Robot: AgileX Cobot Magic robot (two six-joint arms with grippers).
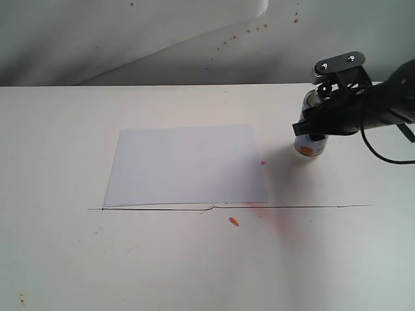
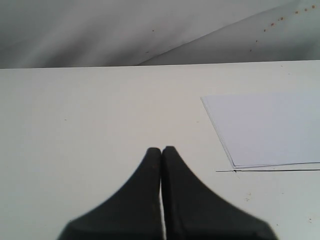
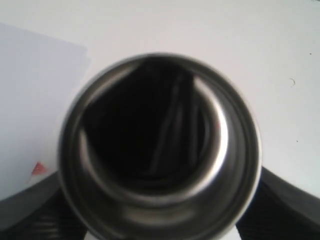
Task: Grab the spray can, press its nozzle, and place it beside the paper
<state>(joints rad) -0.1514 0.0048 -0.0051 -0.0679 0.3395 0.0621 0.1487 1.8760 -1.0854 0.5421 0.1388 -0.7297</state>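
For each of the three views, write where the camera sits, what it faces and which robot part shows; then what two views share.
Exterior: raised, looking down on table and paper; right gripper grips the spray can.
Left wrist: behind the shut left gripper, facing across the table.
Right wrist: directly above the can's top; gripper fingers flank it.
Shared: paper, in all three.

No text, brand, number or sign can be read anywhere. The spray can (image 1: 310, 146) shows only an orange patch on its side, too small to make out lettering, and the paper (image 1: 185, 165) is blank.
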